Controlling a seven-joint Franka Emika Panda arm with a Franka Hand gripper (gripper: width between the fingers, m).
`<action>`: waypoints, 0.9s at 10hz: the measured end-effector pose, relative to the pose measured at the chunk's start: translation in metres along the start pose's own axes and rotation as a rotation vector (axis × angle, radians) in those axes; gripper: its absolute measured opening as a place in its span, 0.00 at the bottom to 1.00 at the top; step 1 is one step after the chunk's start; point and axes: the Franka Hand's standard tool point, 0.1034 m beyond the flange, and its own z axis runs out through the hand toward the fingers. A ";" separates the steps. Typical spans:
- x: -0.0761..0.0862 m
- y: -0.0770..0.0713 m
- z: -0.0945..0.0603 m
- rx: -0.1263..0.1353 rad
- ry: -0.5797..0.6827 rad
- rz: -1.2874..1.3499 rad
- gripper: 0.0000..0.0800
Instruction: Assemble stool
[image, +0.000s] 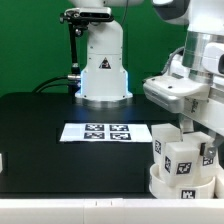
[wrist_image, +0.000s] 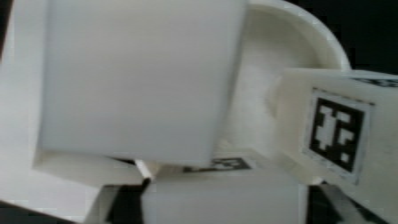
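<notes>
The stool's round white seat (image: 168, 186) lies at the exterior view's lower right. Three chunky white legs with tags stand on it. My gripper (image: 184, 134) comes down from above and is closing on the middle leg (image: 184, 160), which stands upright on the seat. In the wrist view that leg (wrist_image: 222, 195) fills the gap between my dark fingers (wrist_image: 125, 203), with my gripper (wrist_image: 224, 208) at its sides. Another leg (wrist_image: 143, 80) and a tagged leg (wrist_image: 338, 125) stand close by, and the seat's curved rim (wrist_image: 317, 40) shows behind them.
The marker board (image: 107, 132) lies flat on the black table (image: 40, 120), to the exterior view's left of the stool. The white robot base (image: 103, 65) with a triangle mark stands at the back. A white object (image: 2, 162) sits at the left edge.
</notes>
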 end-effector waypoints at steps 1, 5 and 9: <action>0.000 0.000 0.000 0.000 0.000 0.095 0.42; -0.003 -0.001 -0.001 0.132 -0.015 0.656 0.42; -0.004 0.003 -0.001 0.135 -0.033 0.906 0.42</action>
